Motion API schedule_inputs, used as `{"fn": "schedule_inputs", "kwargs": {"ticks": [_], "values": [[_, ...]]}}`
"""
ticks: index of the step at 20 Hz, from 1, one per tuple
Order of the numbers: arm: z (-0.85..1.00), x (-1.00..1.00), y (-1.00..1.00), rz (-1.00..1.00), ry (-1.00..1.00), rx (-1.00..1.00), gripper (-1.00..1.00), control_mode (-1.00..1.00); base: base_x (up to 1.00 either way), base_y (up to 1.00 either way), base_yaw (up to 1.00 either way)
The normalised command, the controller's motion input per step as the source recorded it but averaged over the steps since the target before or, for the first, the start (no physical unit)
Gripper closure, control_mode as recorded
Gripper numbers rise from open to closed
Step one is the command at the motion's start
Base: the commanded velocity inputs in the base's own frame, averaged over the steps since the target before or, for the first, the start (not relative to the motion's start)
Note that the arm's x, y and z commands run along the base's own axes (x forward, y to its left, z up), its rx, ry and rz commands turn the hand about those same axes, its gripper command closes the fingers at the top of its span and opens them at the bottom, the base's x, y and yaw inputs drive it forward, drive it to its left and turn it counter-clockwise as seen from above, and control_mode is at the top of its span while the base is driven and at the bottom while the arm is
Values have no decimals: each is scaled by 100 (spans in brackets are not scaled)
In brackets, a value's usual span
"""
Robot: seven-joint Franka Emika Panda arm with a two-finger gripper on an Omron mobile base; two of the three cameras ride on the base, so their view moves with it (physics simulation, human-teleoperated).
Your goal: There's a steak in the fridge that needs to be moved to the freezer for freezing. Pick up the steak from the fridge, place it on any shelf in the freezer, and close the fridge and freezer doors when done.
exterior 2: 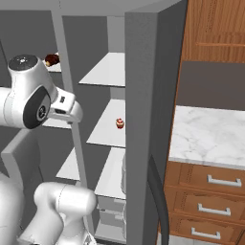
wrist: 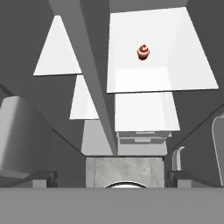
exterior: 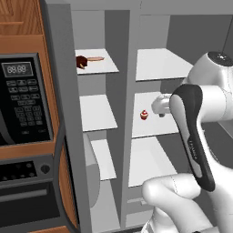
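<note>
The steak [exterior: 82, 61] is seen on the top shelf [exterior: 98, 63] of the narrower compartment on the left, the freezer [exterior: 95, 118], its pale bone sticking out; a cupcake [exterior: 144, 114] sits on a middle shelf of the wider fridge [exterior: 157, 118]. Nothing is held: the gripper [wrist: 111, 177] is empty, its jaws spread wide, aimed down at the lower shelves. Both compartments stand open, so the placing step is judged done, and the doors remain to be swung shut.

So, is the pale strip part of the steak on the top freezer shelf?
Yes. In the left base view the pale orange-tan strip is the steak's bone, sticking out of the meat with no gap between them, both on the top freezer shelf.
</note>
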Motion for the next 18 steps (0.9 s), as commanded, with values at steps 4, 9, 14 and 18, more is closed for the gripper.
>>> {"fn": "schedule_inputs", "kwargs": {"ticks": [4,9,14,18], "values": [[-5,-38,-11,-18,0,0,-100,-100,0,0,0],[0,-15,0,-6,0,0,-100,100,-33,0,-4],[0,0,0,0,0,0,-100,100,-64,0,-3],[0,0,0,0,0,0,-100,100,-76,0,-2]]}}
